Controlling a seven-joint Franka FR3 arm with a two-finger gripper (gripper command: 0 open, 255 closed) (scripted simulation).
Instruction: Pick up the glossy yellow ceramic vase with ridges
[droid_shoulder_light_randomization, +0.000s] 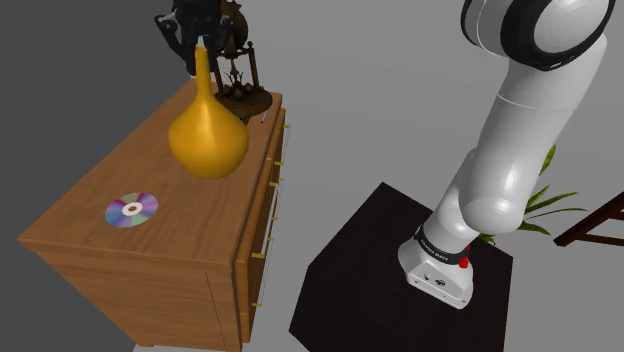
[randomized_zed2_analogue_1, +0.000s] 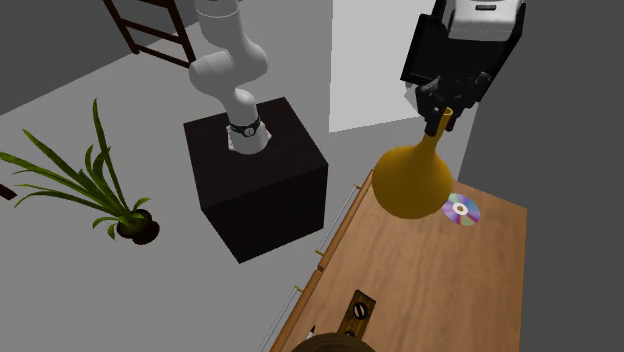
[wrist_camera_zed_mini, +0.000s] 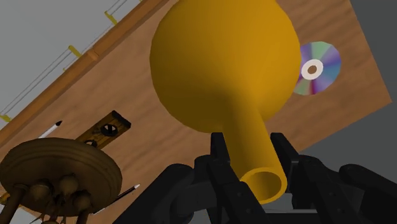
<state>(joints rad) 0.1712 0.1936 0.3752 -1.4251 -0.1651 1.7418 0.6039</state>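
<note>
Hand (wrist_camera_zed_mini: 251, 156) closed on the narrow neck of the yellow vase (wrist_camera_zed_mini: 222, 63), one black finger on each side just below the open mouth. The neck is the only part slim enough to fit between the fingers; the round belly is far wider. The surface appears smooth, with no ridges visible. The vase hangs upright over the wooden tabletop (droid_shoulder_light_randomization: 190, 215), between an iridescent disc (droid_shoulder_light_randomization: 132, 209) and a dark wooden ornament (droid_shoulder_light_randomization: 245, 97). Judged from the second exterior view, its base is clear of the wood. The wrist view shows the finger contact; the shoulder view adds the drawer front (droid_shoulder_light_randomization: 255, 240) and the stand (droid_shoulder_light_randomization: 400, 270).
</note>
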